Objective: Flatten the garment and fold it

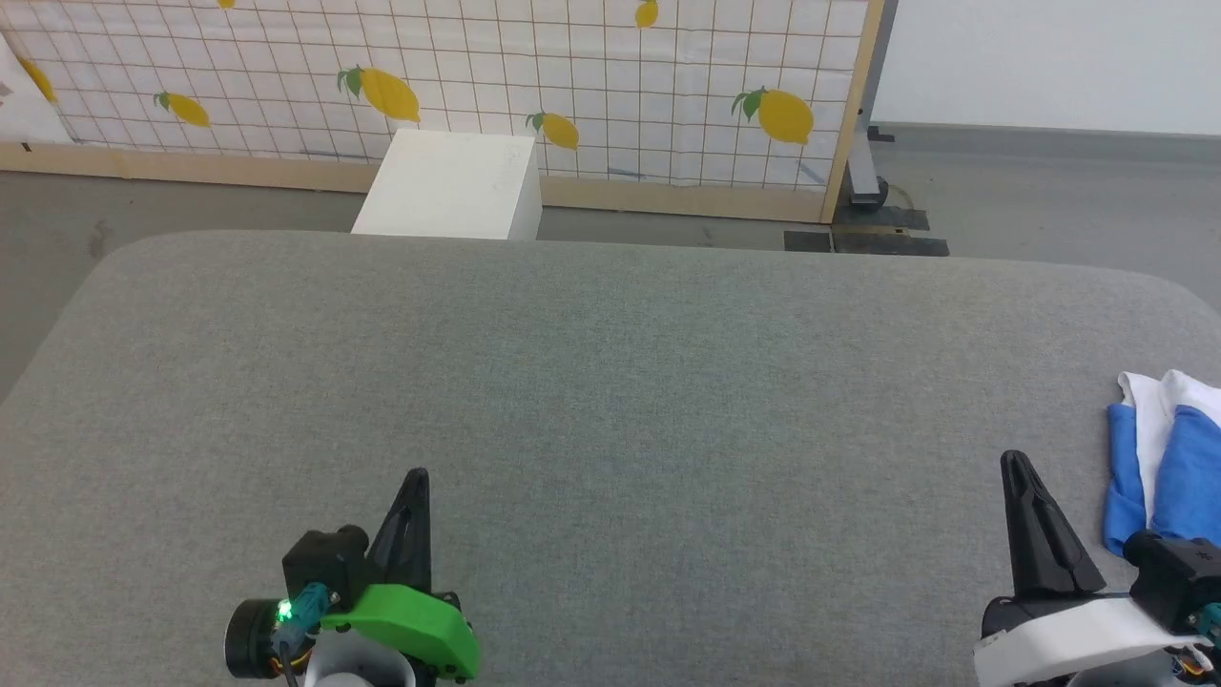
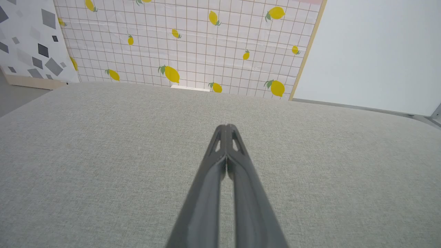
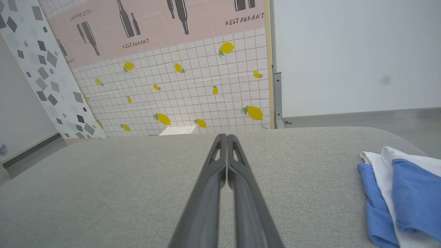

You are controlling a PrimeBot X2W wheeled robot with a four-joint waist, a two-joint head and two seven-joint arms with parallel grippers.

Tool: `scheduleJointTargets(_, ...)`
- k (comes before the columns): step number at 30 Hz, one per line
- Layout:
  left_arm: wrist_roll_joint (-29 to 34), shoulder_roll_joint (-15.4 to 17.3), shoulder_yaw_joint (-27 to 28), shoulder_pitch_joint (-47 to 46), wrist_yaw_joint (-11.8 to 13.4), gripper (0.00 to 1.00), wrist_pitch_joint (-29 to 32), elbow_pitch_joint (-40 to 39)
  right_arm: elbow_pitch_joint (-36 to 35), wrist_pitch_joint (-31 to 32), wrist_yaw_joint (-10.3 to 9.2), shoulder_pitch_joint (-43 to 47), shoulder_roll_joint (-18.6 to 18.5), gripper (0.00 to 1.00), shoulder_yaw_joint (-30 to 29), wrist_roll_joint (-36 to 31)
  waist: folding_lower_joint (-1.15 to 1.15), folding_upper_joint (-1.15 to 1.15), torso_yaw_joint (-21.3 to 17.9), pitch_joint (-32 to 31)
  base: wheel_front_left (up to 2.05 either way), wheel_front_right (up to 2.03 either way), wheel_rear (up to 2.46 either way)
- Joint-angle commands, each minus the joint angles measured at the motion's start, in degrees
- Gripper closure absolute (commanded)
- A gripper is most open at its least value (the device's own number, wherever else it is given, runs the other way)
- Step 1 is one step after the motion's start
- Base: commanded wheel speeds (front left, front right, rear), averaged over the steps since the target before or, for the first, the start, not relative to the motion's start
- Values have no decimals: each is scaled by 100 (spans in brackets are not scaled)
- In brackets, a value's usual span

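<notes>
Garment (image 1: 1181, 463) bunched at right frame edge, partly cut off, just beside closed, empty right gripper (image 1: 1012, 460); left gripper (image 1: 418, 474) likewise closed, empty.

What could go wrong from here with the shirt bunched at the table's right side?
The garment lies crumpled near the right edge of the table; a nudge might push it off.
The right gripper and left gripper are shut and empty; approaching closed would likely shove the cloth rather than grasp it.
Its layers are bunched, so a pinch may catch several.
</notes>
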Motion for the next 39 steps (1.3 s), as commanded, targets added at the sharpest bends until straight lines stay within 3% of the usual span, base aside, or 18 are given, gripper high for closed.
scheduleJointTargets(1, 16, -1, 9, 4, 2, 100, 19, -21, 4, 9, 0, -9, 0, 100, 6, -18, 0, 0, -4, 2, 0, 0, 0)
scheduleJointTargets(39, 383, -24, 218, 105, 60, 100, 463, -520, 90, 207, -3, -214, 5, 100, 120, -431, 0, 0, -107, 68, 0, 0, 0)
